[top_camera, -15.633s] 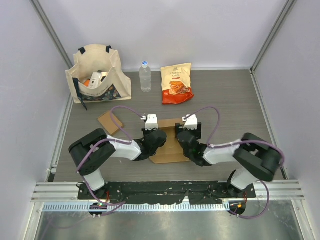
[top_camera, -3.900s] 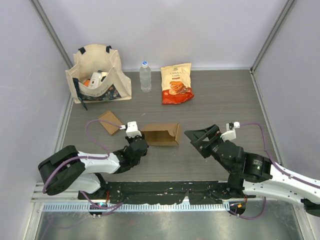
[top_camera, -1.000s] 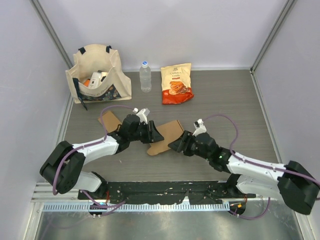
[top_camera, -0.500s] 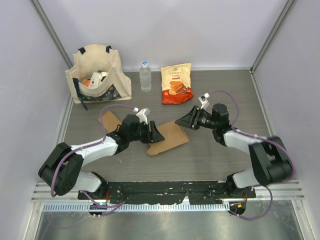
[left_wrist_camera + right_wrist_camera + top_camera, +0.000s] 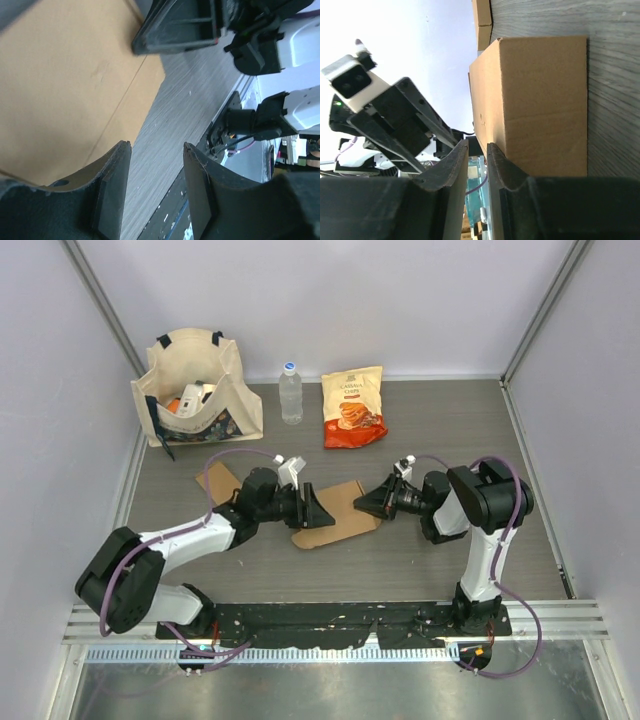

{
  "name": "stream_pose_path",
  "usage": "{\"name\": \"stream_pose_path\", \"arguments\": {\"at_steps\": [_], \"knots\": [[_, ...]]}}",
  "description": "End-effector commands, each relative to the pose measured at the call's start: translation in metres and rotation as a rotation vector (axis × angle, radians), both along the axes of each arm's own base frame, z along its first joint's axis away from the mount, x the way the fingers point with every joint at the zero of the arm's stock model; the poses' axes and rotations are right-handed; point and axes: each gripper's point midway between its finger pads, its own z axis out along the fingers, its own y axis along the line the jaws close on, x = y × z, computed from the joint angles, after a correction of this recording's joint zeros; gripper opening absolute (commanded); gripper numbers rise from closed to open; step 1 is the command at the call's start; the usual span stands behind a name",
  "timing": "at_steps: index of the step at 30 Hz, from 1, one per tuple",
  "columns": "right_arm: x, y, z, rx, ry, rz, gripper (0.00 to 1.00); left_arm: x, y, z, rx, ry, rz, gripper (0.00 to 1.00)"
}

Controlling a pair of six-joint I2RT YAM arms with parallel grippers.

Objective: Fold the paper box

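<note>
Centrally on the grey wood-grain tabletop [image 5: 450,430], within pale lilac walls [image 5: 350,300], lies a partly folded brown cardboard box [image 5: 342,516]. The left gripper [image 5: 320,508] gapes over the box's left. The right gripper [image 5: 362,508] is nearly together at its right edge, grip unclear.

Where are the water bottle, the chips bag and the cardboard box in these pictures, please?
water bottle [image 5: 290,398], top view, on its clear body
chips bag [image 5: 353,410], top view, on its printed front
cardboard box [image 5: 340,512], top view, on its flat upper panel
</note>
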Motion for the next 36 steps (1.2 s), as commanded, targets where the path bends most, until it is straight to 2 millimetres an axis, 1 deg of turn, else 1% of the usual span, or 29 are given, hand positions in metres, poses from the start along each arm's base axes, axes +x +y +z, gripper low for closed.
{"name": "stream_pose_path", "arguments": {"at_steps": [1,2,3,7,8,9,10,11,12,13,14,15,16,17,18,19,20,21,22,24,25,26,27,28,30,31,33,35,36], "knots": [[-0.003,-0.001,0.041,0.078,-0.281,-0.021,0.28,-0.017,0.004,-0.015,-0.019,0.040,-0.023,0.50],[-0.004,-0.002,0.045,0.080,-0.284,-0.023,0.29,-0.017,0.008,-0.022,0.000,0.040,-0.004,0.50],[-0.004,-0.002,0.054,0.088,-0.305,-0.026,0.30,-0.017,0.010,-0.025,0.013,0.040,0.004,0.50],[-0.003,-0.003,0.066,0.072,-0.325,-0.029,0.38,-0.011,0.022,-0.041,0.117,0.013,0.030,0.52],[-0.003,-0.002,0.062,0.052,-0.295,-0.028,0.39,-0.007,0.022,-0.041,0.139,-0.010,0.021,0.53],[-0.003,-0.003,0.069,0.043,-0.320,-0.030,0.40,-0.007,0.025,-0.042,0.163,-0.007,0.022,0.53],[0.001,-0.004,0.067,0.010,-0.357,-0.039,0.42,-0.005,0.027,-0.041,0.177,-0.012,0.027,0.54],[0.001,-0.005,0.055,-0.032,-0.290,-0.037,0.43,0.000,0.026,-0.029,0.170,-0.041,0.031,0.56],[0.003,-0.007,0.054,-0.063,-0.293,-0.042,0.43,0.002,0.029,-0.023,0.179,-0.060,0.042,0.57],[0.008,-0.007,0.065,-0.097,-0.350,-0.046,0.47,0.003,0.031,-0.017,0.181,-0.073,0.051,0.61],[0.008,-0.018,0.031,-0.258,-0.271,-0.059,0.50,0.006,0.031,-0.005,0.171,-0.097,0.065,0.63],[0.012,-0.026,0.019,-0.370,-0.275,-0.071,0.53,0.005,0.034,0.013,0.147,-0.131,0.078,0.66],[0.024,-0.033,0.031,-0.447,-0.319,-0.104,0.58,0.011,0.038,0.023,0.144,-0.161,0.119,0.73],[0.024,-0.049,0.013,-0.576,-0.279,-0.127,0.61,0.011,0.043,0.029,0.147,-0.170,0.145,0.77],[0.027,-0.054,0.013,-0.609,-0.288,-0.134,0.63,0.011,0.050,0.039,0.150,-0.185,0.182,0.81],[0.035,-0.055,0.021,-0.625,-0.313,-0.144,0.65,0.019,0.061,0.041,0.171,-0.200,0.249,0.84],[0.031,-0.058,0.010,-0.659,-0.263,-0.121,0.66,0.020,0.069,0.039,0.195,-0.192,0.284,0.85],[0.032,-0.059,0.006,-0.672,-0.258,-0.098,0.66,0.023,0.077,0.042,0.203,-0.196,0.326,0.86],[0.036,-0.057,0.007,-0.668,-0.252,-0.090,0.66,0.034,0.091,0.040,0.219,-0.179,0.416,0.88],[0.037,-0.050,0.005,-0.624,-0.235,-0.082,0.66,0.042,0.102,0.033,0.217,-0.130,0.479,0.91],[0.037,-0.048,0.002,-0.612,-0.229,-0.082,0.65,0.051,0.111,0.023,0.205,-0.066,0.519,0.92],[0.041,-0.047,0.004,-0.600,-0.244,-0.089,0.65,0.053,0.102,0.024,0.150,-0.039,0.474,0.93],[0.041,-0.045,-0.003,-0.595,-0.230,-0.080,0.63,0.056,0.101,0.018,0.130,0.003,0.465,0.93],[0.043,-0.045,-0.006,-0.597,-0.222,-0.079,0.59,0.063,0.103,0.002,0.135,0.066,0.469,0.93],[0.044,-0.044,-0.011,-0.592,-0.217,-0.078,0.53,0.071,0.092,0.004,0.088,0.066,0.427,0.92],[0.043,-0.044,-0.013,-0.592,-0.210,-0.082,0.50,0.075,0.091,-0.007,0.101,0.084,0.424,0.92],[0.042,-0.044,-0.020,-0.591,-0.197,-0.076,0.39,0.083,0.088,-0.010,0.093,0.071,0.428,0.92],[0.041,-0.041,-0.023,-0.569,-0.188,-0.069,0.36,0.088,0.088,-0.021,0.113,0.094,0.421,0.93],[0.039,-0.041,-0.029,-0.570,-0.172,-0.066,0.36,0.087,0.085,-0.022,0.109,0.097,0.401,0.93]]}}
